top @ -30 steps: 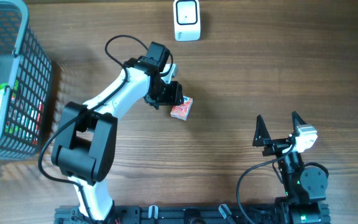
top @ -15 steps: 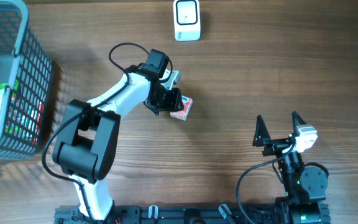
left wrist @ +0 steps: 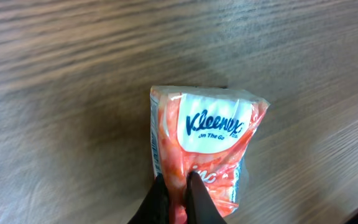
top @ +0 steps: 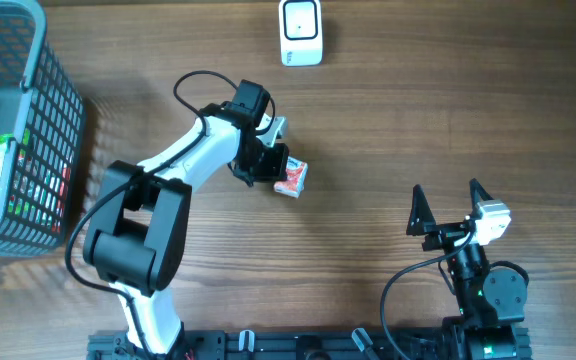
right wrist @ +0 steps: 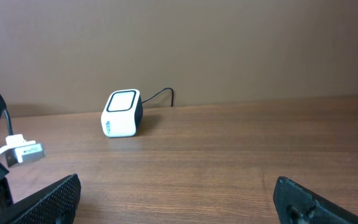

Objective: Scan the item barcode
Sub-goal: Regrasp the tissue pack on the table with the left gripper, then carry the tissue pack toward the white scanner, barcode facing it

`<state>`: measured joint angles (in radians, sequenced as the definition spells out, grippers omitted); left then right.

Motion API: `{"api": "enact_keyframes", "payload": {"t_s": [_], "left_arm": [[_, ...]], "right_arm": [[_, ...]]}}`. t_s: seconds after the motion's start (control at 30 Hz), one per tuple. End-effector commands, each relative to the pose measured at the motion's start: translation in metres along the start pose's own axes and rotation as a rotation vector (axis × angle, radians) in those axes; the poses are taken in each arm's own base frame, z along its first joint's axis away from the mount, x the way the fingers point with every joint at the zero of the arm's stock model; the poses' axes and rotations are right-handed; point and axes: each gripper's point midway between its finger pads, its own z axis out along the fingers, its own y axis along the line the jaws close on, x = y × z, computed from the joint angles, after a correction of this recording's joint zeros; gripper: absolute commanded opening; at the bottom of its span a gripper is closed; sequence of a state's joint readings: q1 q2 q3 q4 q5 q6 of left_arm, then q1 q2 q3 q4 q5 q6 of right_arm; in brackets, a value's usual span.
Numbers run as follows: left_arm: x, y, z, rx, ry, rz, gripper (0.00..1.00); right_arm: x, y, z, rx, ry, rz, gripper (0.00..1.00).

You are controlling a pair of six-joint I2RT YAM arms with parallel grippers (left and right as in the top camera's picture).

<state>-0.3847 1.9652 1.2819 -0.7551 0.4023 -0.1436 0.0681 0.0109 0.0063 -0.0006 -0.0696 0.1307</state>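
Peeking out from under the left fingers (top: 273,168) in the overhead view, the tissue pack (top: 292,180) shows only its right half, the rest being covered by the wrist above it. The left wrist view shows it better: an orange-and-white tissue pack (left wrist: 207,140) with a white label in blue lettering. Its near end is hidden behind the left fingers (left wrist: 196,194) and cut off by the bottom edge, so the print there cannot be read. Those fingers are pressed together on the near end of the pack, pinching its wrapper between the tips, and the pack points away from them over the table (left wrist: 73,74). Whether it rests on the wood or is slightly raised cannot be told. It sits a little left of the middle of the table (top: 418,110), well apart from the scanner (top: 300,32) at the far edge. The right fingers (top: 418,212) stand spread wide near the front right, holding nothing; in the right wrist view only the tips of the right fingers (right wrist: 45,202) show in the bottom corners, with the scanner (right wrist: 122,113) and its cable beyond. The basket (top: 28,130) is cut off by the left edge, and its green and red contents are hard to make out through the mesh. There is one tissue pack on the table, one scanner, one basket and two arms.
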Motion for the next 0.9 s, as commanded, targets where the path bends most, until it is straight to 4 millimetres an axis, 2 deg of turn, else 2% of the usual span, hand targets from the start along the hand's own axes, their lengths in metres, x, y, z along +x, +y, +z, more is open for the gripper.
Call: {"api": "enact_keyframes", "payload": {"t_s": [0.0, 0.1, 0.17, 0.23, 0.3, 0.4, 0.43, 0.57, 0.67, 0.8, 0.87], "left_arm": [[-0.031, 0.002, -0.060, -0.161, -0.199, -0.009, 0.04], [-0.034, 0.023, -0.100, -0.407, -0.334, -0.091, 0.04], [-0.031, 0.039, -0.118, -0.607, -0.405, -0.132, 0.04], [-0.026, 0.052, -0.132, -0.804, -0.468, -0.162, 0.04], [-0.023, 0.054, -0.137, -0.938, -0.508, -0.148, 0.04], [-0.023, 0.052, -0.121, -1.003, -0.494, -0.108, 0.04], [-0.022, 0.053, -0.110, -1.015, -0.469, -0.099, 0.04], [-0.018, 0.068, -0.083, -1.076, -0.391, -0.074, 0.04], [-0.015, 0.078, -0.075, -1.136, -0.352, -0.049, 0.04], [-0.014, 0.077, -0.073, -1.126, -0.346, -0.050, 0.04], [-0.011, 0.074, -0.065, -1.081, -0.320, -0.059, 0.04]], "right_arm": [[-0.002, -0.003, 0.000, 0.013, -0.011, 0.001, 1.00], [-0.002, -0.003, 0.000, 0.014, -0.011, 0.000, 1.00], [-0.002, -0.003, 0.000, 0.014, -0.010, 0.001, 1.00], [-0.002, -0.003, 0.000, 0.014, -0.010, 0.000, 1.00], [-0.002, -0.003, 0.000, 0.014, -0.009, 0.000, 1.00], [-0.002, -0.003, 0.000, 0.014, -0.010, 0.000, 1.00], [-0.002, -0.003, 0.000, 0.014, -0.010, 0.000, 1.00], [-0.002, -0.003, 0.000, 0.014, -0.010, 0.000, 1.00], [-0.002, -0.003, 0.000, 0.014, -0.010, 0.000, 1.00], [-0.002, -0.003, 0.000, 0.013, -0.010, 0.000, 1.00], [-0.002, -0.003, 0.000, 0.014, -0.010, 0.000, 1.00]]}}
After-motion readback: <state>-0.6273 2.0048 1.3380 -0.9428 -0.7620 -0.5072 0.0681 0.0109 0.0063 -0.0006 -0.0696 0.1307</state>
